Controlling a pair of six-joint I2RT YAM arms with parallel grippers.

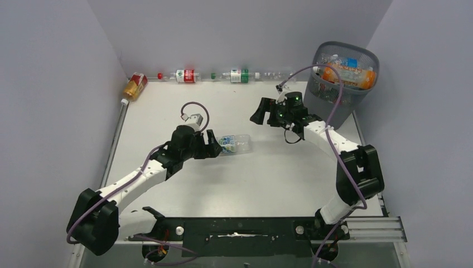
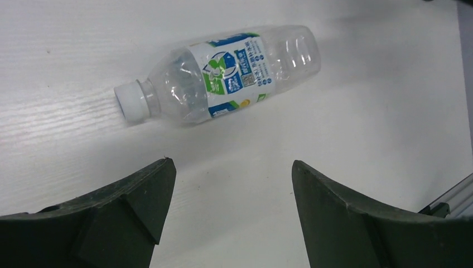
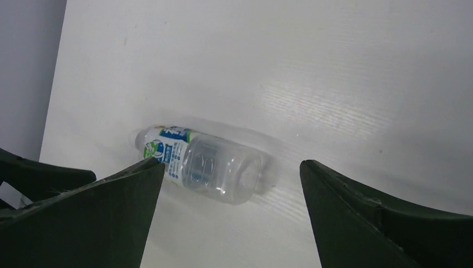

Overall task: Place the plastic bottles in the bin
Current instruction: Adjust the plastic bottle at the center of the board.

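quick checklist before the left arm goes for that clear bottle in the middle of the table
1. Left claw open and empty: ok, jaws apart with nothing between them.
2. Clear bottle between the jaws: not ok, it lies on its side ahead of the fingertips.
3. Bottle free to lift: ok, it lies alone on the table, nothing touching it.
4. Right claw off the bottle: ok, it is open, empty and apart from it.
5. Way to the bin: probably not ok, the right claw hangs between bottle and bin.
6. Room in the bin: cannot tell, the bottles inside reach near the rim.
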